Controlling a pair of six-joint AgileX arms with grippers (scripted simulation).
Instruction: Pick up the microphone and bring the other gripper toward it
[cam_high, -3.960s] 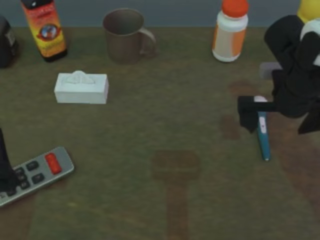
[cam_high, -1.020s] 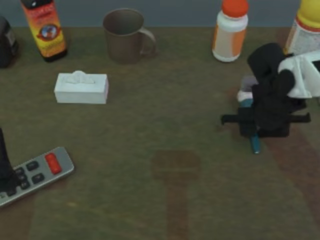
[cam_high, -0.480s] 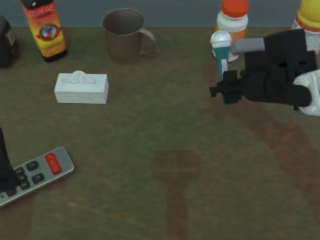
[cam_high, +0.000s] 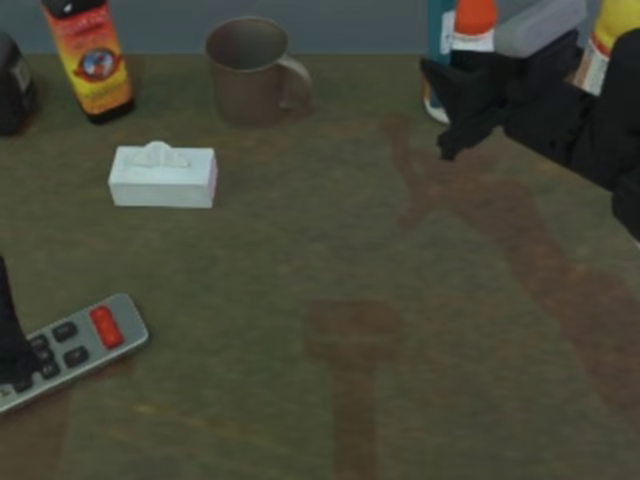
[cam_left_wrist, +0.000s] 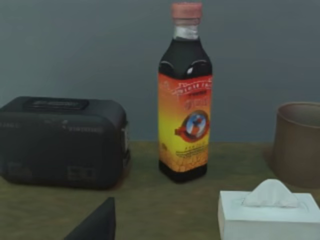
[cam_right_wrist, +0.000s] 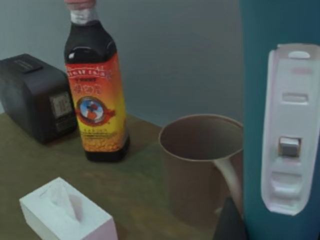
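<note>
Top view: right tool clamps the microphone at the far edge — mid-table open.

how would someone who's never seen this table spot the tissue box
Start in the top view at the brown mug by the table's far edge, with the dark sauce bottle to its left. Nearer the camera, between them, sits the tissue box. It is the only white rectangular block, with a tissue puffing from its top.

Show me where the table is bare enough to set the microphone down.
Bare: the wide middle and front, between the tissue box, remote and right edge. Crowded: the back row, from sauce bottle and mug to the right gripper holding the microphone.
</note>
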